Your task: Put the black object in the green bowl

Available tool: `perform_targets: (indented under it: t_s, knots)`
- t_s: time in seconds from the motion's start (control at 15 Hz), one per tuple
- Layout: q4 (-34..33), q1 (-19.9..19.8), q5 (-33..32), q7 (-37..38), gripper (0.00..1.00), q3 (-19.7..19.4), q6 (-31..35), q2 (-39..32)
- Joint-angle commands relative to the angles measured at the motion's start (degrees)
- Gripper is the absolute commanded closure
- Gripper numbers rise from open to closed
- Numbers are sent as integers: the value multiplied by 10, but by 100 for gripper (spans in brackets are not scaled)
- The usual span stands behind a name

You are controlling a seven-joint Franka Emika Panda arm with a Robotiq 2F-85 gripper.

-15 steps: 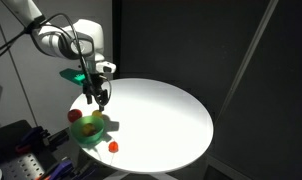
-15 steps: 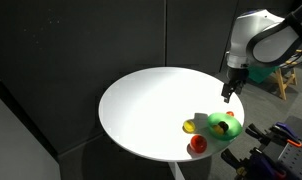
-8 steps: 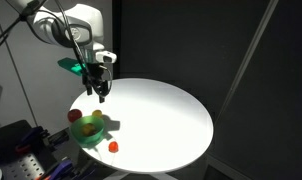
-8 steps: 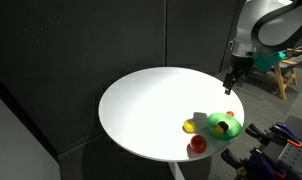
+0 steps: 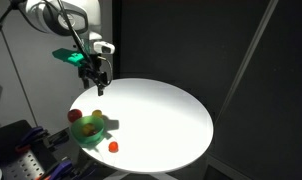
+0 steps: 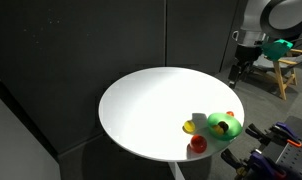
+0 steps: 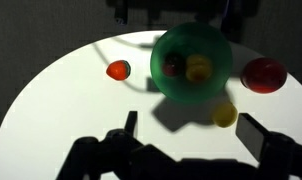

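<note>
While your gripper (image 5: 94,84) is hanging in the air over the edge of the round white table (image 5: 161,110), its fingers (image 7: 256,135) are standing wide apart in the wrist view, released, with nothing between them. You are looking down on the green bowl (image 7: 191,62), which is sitting close to that same edge and below the gripper. Inside the bowl a small dark lump, apparently the black object (image 7: 172,66), is lying just beside a yellowish piece (image 7: 198,68). The second exterior view is showing the bowl small, but you can still make out the lump.

Three balls are crowding the bowl. The red ball (image 7: 262,73) is resting just beside its rim, toward the table's edge. The yellow ball (image 7: 224,113) is lying near the rim on the side facing the table's middle. The small red-orange ball (image 7: 118,70) is sitting apart from the bowl on the opposite side from the red ball, also near the edge. The bowl's shadow is falling across the tabletop toward the gripper. A dark backdrop (image 5: 241,60) is closing off the scene behind the table.
</note>
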State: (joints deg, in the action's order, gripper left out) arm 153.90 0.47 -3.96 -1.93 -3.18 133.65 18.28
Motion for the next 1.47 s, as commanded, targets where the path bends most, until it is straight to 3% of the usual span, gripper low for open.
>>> perform_targets:
  t_s: [0.0, 1.4]
  knots:
    - [0, -1, 13, -43, 0, -2, -36, 33]
    - [1, -5, 2, -30, 0, 6, -27, 21]
